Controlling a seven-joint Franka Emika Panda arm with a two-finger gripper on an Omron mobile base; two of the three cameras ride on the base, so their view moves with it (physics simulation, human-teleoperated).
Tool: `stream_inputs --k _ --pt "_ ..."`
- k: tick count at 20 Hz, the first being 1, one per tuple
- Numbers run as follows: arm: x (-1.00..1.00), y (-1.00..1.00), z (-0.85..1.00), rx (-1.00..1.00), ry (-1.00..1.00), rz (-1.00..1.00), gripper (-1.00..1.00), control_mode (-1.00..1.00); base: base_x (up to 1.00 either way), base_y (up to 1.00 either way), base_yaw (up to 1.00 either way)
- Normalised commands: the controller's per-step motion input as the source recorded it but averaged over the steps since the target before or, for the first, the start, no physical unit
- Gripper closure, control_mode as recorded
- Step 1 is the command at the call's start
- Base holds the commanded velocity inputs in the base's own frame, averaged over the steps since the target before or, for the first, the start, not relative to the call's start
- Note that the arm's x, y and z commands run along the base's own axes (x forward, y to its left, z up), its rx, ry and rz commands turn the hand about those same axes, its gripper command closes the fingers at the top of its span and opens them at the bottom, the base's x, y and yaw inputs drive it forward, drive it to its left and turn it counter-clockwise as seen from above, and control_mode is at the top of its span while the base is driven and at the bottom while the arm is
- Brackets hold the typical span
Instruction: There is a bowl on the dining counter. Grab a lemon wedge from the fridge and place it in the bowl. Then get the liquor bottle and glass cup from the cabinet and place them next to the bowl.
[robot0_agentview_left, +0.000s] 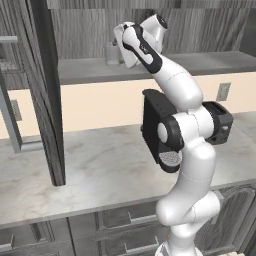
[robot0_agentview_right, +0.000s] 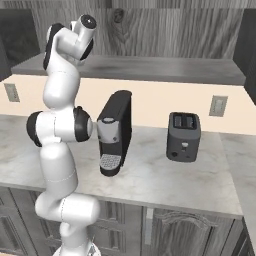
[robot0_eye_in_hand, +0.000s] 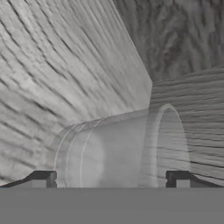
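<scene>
My arm reaches up into the open cabinet, whose door hangs open on the left of the left base view, its metal bar handle facing outward.

Pincer state: my gripper is spread wide. In the hand view its two dark fingertips stand far apart, one at each side of the glass cup. The cup lies between them, seen on its side because that view is rolled. Whether either tip touches the glass, I cannot tell.

Location of the task item: the glass cup stands upright on the grey cabinet shelf. The left base view shows it just left of my wrist, partly covered by the hand. The right base view shows the same shelf from the other side, but there my upper arm stands in front of the cup's position.

Items given by the right base view: a black coffee machine and a dark grey toaster stand on the marbled counter, well apart from each other, below the shelf. In the left base view the coffee machine is partly covered by my elbow joint.

The hand view gives wood-grain cabinet walls behind the cup, a detail neither base view resolves at that closeness.
</scene>
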Motion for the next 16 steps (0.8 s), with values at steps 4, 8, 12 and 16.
stream_inputs --k 4,8,12,16 --pt "0.0 0.14 -0.28 -0.03 0.06 0.01 1.0 -1.0 0.0 0.0 0.0" --pt "0.0 0.13 -0.22 -0.02 0.06 0.01 1.0 -1.0 0.0 0.0 0.0" --pt "-0.03 0.08 -0.14 0.0 0.01 0.0 1.0 -1.0 0.0 0.0 0.0" --pt "-0.26 0.0 -0.11 0.0 -0.09 0.0 1.0 -1.0 0.0 0.0 0.0"
